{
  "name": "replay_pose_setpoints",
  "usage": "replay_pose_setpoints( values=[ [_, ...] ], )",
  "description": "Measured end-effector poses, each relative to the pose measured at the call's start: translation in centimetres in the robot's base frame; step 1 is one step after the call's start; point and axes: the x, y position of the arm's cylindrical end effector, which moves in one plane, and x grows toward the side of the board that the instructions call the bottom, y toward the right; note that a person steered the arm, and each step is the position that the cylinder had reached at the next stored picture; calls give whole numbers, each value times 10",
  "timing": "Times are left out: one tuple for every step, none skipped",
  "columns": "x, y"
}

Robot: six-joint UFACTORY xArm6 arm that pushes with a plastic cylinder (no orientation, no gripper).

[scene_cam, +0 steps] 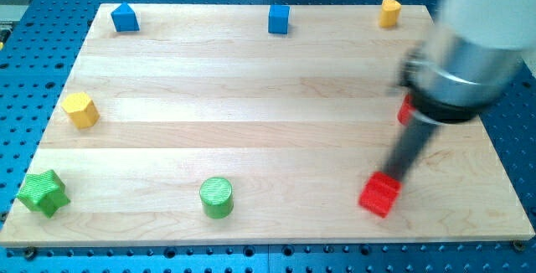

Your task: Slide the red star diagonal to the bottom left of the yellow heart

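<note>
My tip rests against the top right edge of a red cube-like block near the view's bottom right. A second red block, its shape mostly hidden behind my arm, sits at the right above the rod. A yellow block lies at the left edge of the board; I cannot tell whether it is the heart. Another yellow block sits at the top right corner. Both yellow blocks are far from my tip.
A blue block sits at the top left and a blue cube at the top middle. A green star lies at the bottom left corner and a green cylinder at the bottom middle. The wooden board stretches well behind the red blocks on the right.
</note>
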Motion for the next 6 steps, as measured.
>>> replay_pose_setpoints(
  values=[
    [-9, -20],
    [3, 35],
    [69, 50],
    [45, -10],
    [13, -44],
    [3, -52]
  ],
)
